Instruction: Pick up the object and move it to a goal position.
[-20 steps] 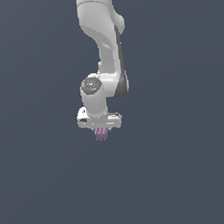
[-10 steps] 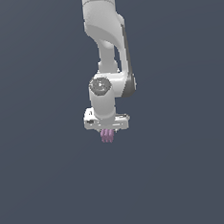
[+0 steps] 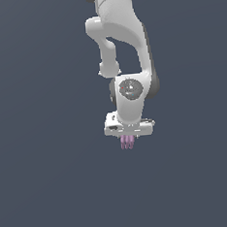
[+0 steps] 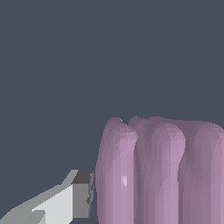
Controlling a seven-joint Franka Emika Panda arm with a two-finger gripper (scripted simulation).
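The object [image 3: 127, 142] is a small mauve-purple lumpy thing with rounded lengthwise lobes. It hangs below the white gripper [image 3: 127, 139] in the exterior view, held up off the ground. In the wrist view the object [image 4: 162, 170] fills the near part of the picture, and one grey-tipped finger [image 4: 81, 192] presses against its side. The other finger is hidden behind the object. The gripper is shut on the object.
The white arm [image 3: 124, 51] comes down from the top of the exterior view. All around it is a plain dark grey-blue background.
The arm and gripper have moved toward the exterior view's right with the object held in them, and stayed at about the same height.
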